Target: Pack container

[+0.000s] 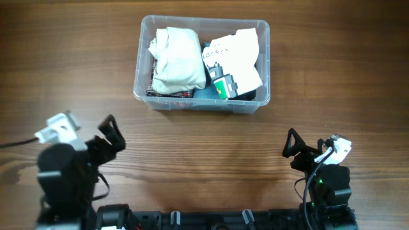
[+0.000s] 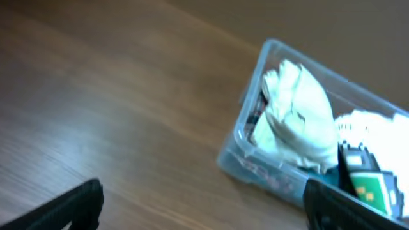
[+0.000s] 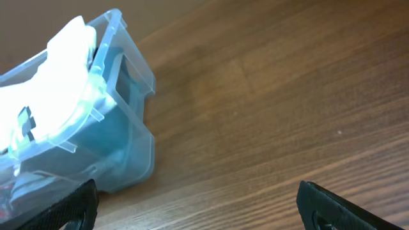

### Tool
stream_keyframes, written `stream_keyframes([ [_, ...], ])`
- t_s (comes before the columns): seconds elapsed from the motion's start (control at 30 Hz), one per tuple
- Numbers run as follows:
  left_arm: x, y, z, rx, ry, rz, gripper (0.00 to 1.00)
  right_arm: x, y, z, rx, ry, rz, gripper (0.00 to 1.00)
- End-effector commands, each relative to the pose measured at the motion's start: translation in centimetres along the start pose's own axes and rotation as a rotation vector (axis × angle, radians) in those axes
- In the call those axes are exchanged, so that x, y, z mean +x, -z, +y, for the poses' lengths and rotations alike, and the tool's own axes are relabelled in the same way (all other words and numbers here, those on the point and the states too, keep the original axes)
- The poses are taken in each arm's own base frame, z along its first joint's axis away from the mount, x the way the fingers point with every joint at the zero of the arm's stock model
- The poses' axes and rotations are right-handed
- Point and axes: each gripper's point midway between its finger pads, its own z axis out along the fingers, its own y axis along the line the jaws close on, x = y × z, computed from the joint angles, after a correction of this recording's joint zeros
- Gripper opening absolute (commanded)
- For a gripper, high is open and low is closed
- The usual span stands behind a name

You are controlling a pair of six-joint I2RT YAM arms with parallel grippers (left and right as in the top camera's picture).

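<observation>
The container (image 1: 192, 106) stands at the far middle of the table (image 1: 77, 64), and it holds a cream cloth (image 1: 176, 61), a white packet (image 1: 239, 54) and a green box (image 1: 223, 86). The left gripper (image 2: 203, 191) and the right gripper (image 3: 198, 191) hover near the front edge, well apart from the container, one on each side. Both have their fingers spread wide.

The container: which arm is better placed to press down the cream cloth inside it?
Probably left. The cream cloth fills the left half of the container, nearer the left gripper, which is open and empty. The right gripper would reach across the white paper.
</observation>
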Motion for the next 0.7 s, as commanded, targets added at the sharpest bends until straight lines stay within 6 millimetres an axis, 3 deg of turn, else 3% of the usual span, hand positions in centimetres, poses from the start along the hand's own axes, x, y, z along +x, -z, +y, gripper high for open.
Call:
stream_keyframes([
  [0.0, 3.8, -1.7, -0.1, 0.096, -0.043, -0.004, 1.0, -0.1, 0.0, 0.1, -0.009, -0.014, -0.008, 1.0],
  [0.17, 7.5, -3.3, 0.3, 0.164, -0.041, -0.038, 1.0, -0.1, 0.0, 0.1, -0.009, -0.015, -0.008, 1.0],
  [0.67, 10.9, -5.5, 1.2, 0.194, -0.024, -0.063, 1.0, -0.1, 0.0, 0.1, -0.009, -0.014, -0.008, 1.0],
])
